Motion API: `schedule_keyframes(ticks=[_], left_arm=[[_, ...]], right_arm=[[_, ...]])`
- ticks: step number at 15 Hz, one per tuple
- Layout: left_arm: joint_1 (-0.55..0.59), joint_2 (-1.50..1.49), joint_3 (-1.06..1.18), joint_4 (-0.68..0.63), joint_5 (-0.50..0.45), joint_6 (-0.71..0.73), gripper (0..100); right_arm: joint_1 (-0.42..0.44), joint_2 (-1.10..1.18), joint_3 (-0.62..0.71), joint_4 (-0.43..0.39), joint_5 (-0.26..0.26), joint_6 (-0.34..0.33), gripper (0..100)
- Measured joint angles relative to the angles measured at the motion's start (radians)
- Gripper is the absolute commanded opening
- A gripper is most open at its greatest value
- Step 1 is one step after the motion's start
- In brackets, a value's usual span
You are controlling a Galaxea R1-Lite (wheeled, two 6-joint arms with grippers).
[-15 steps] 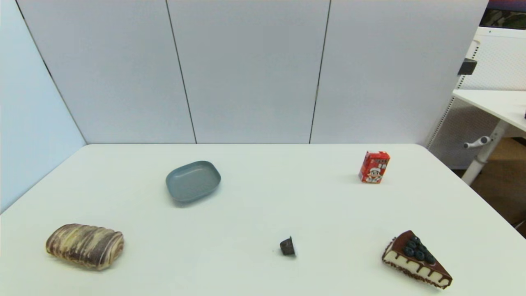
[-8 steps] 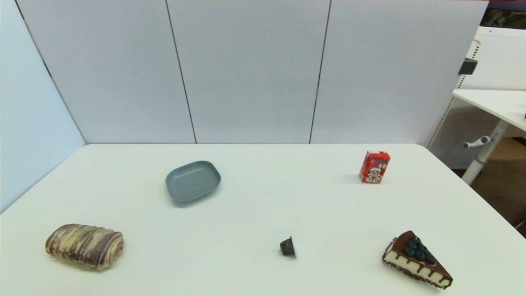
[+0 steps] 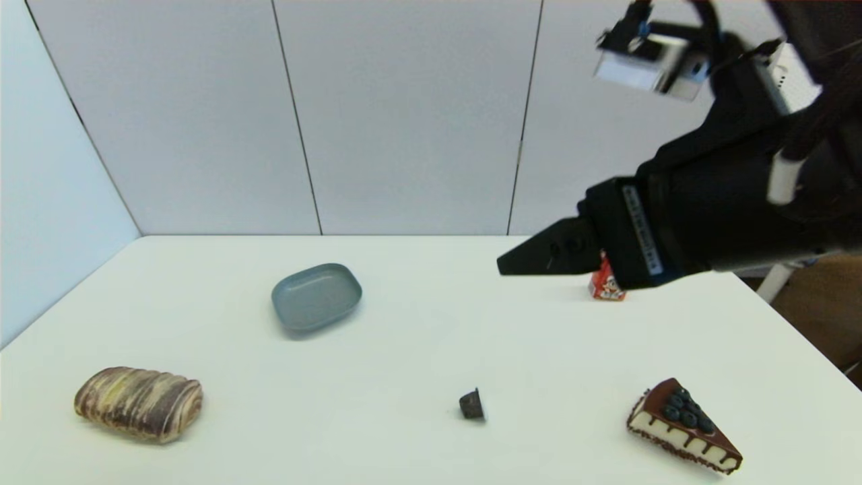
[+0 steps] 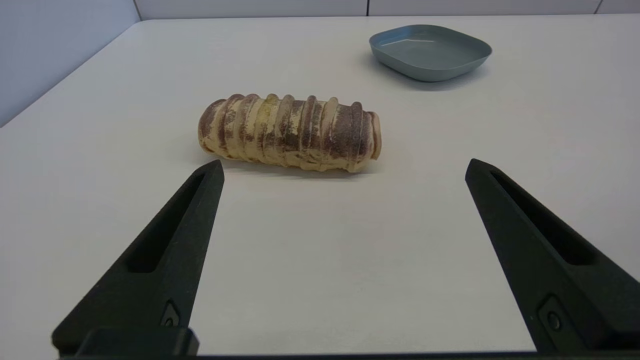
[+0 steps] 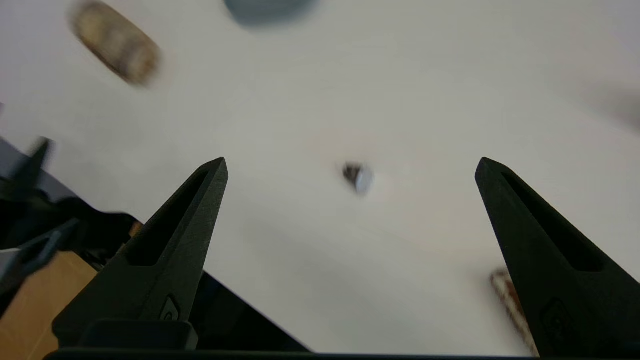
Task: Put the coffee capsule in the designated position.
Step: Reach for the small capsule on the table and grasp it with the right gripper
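Note:
The coffee capsule, a tiny dark pod, lies on its side on the white table near the front middle. The tabletop carries no mark for a designated position. My right gripper hangs high above the table at the right, pointing left, well above and behind the capsule. In the right wrist view its fingers stand wide apart, with nothing between them, and the capsule shows far below. My left gripper is open and low over the table, just short of the bread roll.
A grey-blue tray sits at the back left. A striped bread roll lies at the front left. A red carton stands at the back right, partly behind my right arm. A chocolate cake slice lies at the front right.
My right arm has swung into the head view from the right, high above the table, and now covers the top of the red carton. The things on the table have not moved.

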Motion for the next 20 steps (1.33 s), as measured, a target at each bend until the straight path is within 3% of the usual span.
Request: schedule_keyframes(ticks=[6, 14, 20], left_arm=[[0.0, 0.0, 0.0, 0.0, 0.0, 0.0, 100], [0.0, 0.0, 0.0, 0.0, 0.0, 0.0, 100], [0.0, 0.0, 0.0, 0.0, 0.0, 0.0, 100]], right_arm=[[0.037, 0.127, 0.119, 0.029, -0.039, 0.151, 100], [0.106, 0.307, 0.127, 0.07, -0.116, 0.325, 100], [0.116, 0.399, 0.09, 0.07, -0.116, 0.352, 100]])
